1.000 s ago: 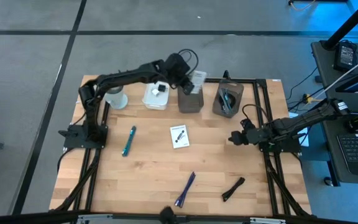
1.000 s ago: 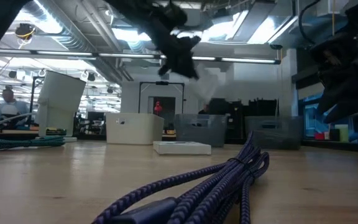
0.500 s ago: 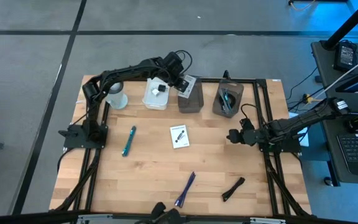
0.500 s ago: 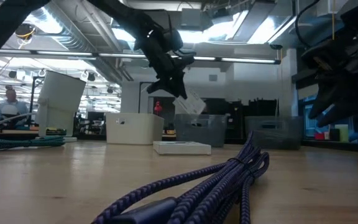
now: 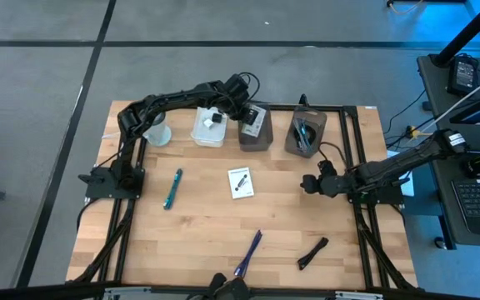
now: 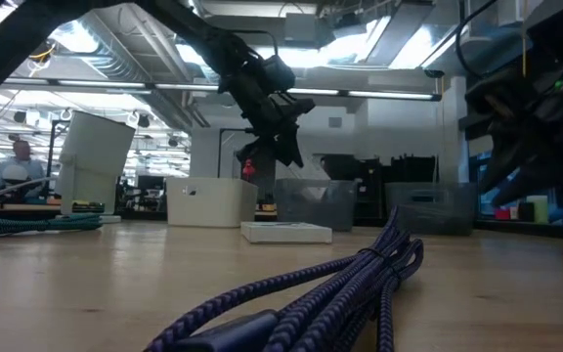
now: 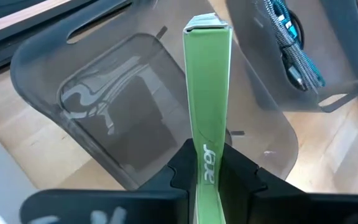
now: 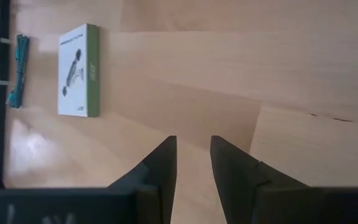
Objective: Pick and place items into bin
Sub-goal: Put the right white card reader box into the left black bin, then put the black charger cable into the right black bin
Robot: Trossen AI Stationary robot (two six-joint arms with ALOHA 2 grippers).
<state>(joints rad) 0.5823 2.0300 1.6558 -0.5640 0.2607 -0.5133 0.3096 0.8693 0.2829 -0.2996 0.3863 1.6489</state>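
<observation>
Green-edged boxed card (image 7: 207, 112) held on edge, clamped between the left gripper's (image 7: 207, 163) fingers, poised directly over the grey bin (image 7: 135, 106) at the table's far side; we judge this the release step. To do it well we should lower until the box's free end sits inside the bin walls, keep it off the rim, then open. The neighbouring bin (image 7: 303, 56) with the cable is close, so drift that way should be avoided. Bin looks empty, though the translucent wall makes this uncertain. Right gripper (image 8: 191, 155) waits low over bare table, fingers slightly parted, holding nothing, pointed toward the second boxed card (image 8: 79, 70). Teal cable (image 5: 172, 188), purple cable (image 5: 248, 252) and black cable (image 5: 312, 252) remain on the table.
</observation>
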